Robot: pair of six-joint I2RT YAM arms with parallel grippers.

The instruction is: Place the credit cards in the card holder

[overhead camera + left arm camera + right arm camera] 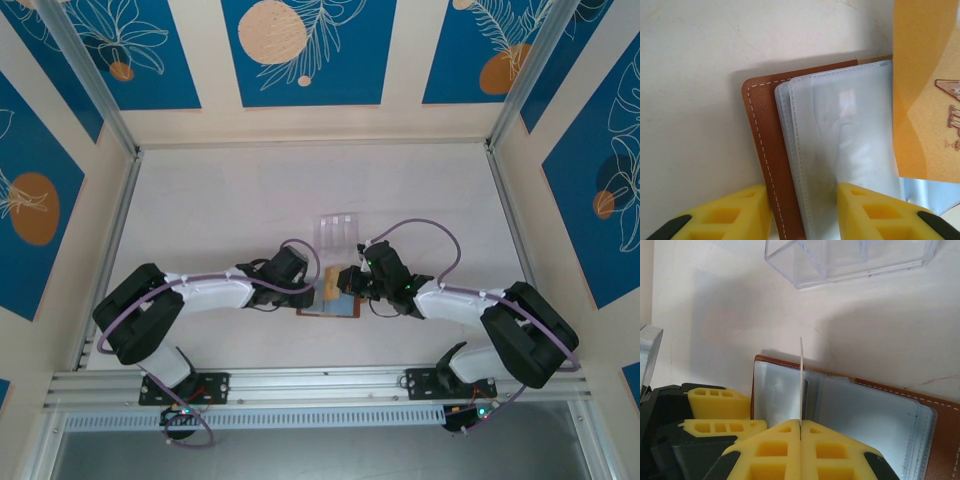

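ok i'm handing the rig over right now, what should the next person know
left gripper: jaws apart, straddling the stitched edge of the card holder; I can't tell whether it is pressing down.
right gripper: jaws shut on an orange card, held on edge over the holder.
The holder lies open and flat, with the clear box just beyond it.
Done: one card is gripped and lined up above the pockets.
Left: slide it into a pocket and release. I can't make out any other cards.
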